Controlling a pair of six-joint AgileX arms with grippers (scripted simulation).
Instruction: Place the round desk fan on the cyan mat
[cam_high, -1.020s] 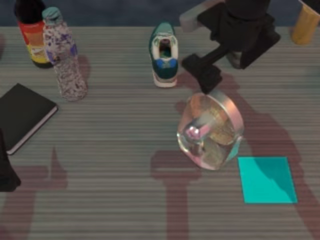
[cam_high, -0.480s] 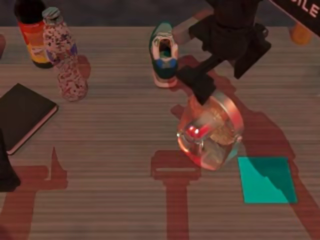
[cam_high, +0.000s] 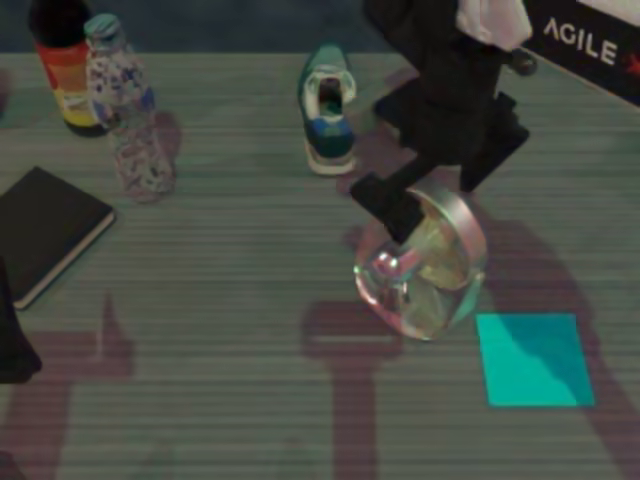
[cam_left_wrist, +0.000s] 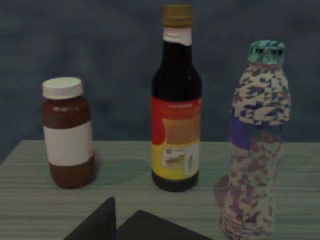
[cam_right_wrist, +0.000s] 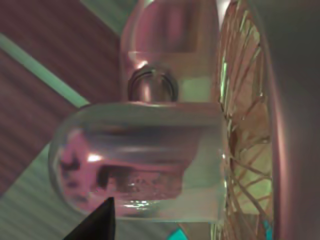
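On the table (cam_high: 220, 300), only the top view shows the whole cyan mat (cam_high: 535, 360) beside the round desk fan (cam_high: 430, 265); finger states unclear.

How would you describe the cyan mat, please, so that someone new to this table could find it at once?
Start from the right arm reaching down over the top view's right half, its right gripper at the round desk fan. Just beyond the fan, nearer the front edge, lies the cyan mat: the only flat, bright cyan square.
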